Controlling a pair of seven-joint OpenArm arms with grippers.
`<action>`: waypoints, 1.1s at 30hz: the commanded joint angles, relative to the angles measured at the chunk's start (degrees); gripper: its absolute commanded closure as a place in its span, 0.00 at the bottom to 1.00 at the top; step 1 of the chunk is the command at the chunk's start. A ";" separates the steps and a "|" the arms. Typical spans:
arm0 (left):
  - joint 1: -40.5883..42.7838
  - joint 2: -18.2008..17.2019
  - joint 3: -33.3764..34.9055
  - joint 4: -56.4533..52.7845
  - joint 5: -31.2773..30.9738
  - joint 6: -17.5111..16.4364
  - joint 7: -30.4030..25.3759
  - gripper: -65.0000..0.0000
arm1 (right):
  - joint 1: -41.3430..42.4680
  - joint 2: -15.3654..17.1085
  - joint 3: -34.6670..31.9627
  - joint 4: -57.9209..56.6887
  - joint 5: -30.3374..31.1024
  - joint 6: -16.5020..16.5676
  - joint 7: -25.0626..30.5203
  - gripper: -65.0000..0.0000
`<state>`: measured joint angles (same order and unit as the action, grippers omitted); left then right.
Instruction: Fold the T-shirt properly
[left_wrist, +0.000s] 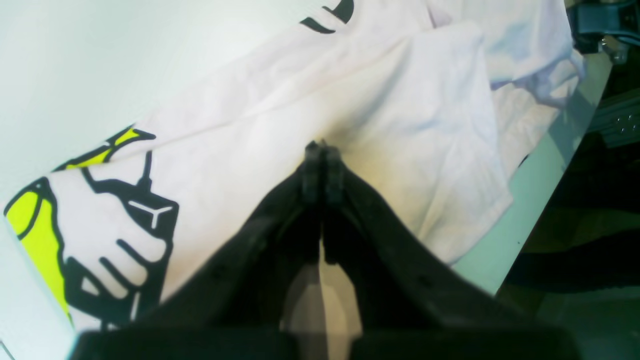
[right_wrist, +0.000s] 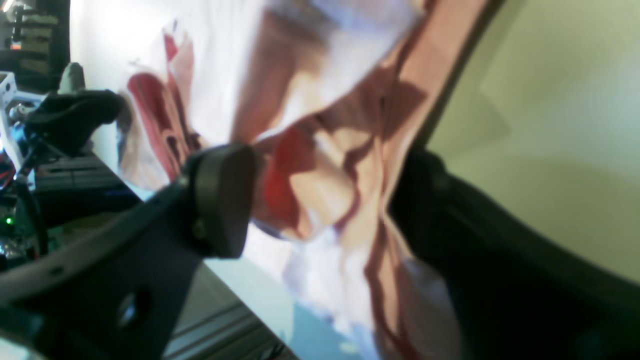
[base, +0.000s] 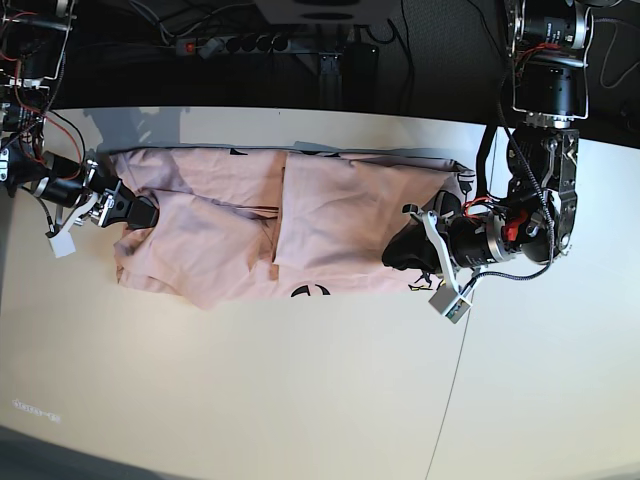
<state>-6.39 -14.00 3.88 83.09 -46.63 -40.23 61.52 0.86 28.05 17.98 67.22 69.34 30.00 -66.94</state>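
Base view has the T-shirt (base: 300, 235) spread half-folded across the table (base: 300, 400). My left gripper (left_wrist: 322, 150) is pinched together above the fabric, right gripper (right_wrist: 320, 200) gaping around a bunched edge. I'd close right gently, then smooth.

Both arms were black-bodied with metal brackets and screws, the left arm (base: 535, 205) at frame right trailing red and black cables with a white tag near its matte black left gripper (left_wrist: 322, 150), the right arm (base: 60, 185) at frame left carrying red wires and white clips.
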 joint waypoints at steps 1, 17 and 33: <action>-1.25 -0.33 -0.26 0.85 -1.16 0.23 -0.83 1.00 | 0.76 0.31 -0.13 0.15 -1.40 4.74 -0.76 0.33; -1.22 -0.33 -0.26 0.85 -1.14 0.23 -0.83 1.00 | 3.41 -0.63 -3.43 0.15 -7.43 4.74 2.40 0.62; -5.25 -1.27 -0.26 0.85 -14.34 0.23 5.66 1.00 | 3.39 0.39 -2.62 0.15 -24.30 4.72 16.39 1.00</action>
<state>-10.66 -14.98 3.77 83.07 -59.55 -40.23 67.72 3.99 26.92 14.83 67.16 47.48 30.11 -49.36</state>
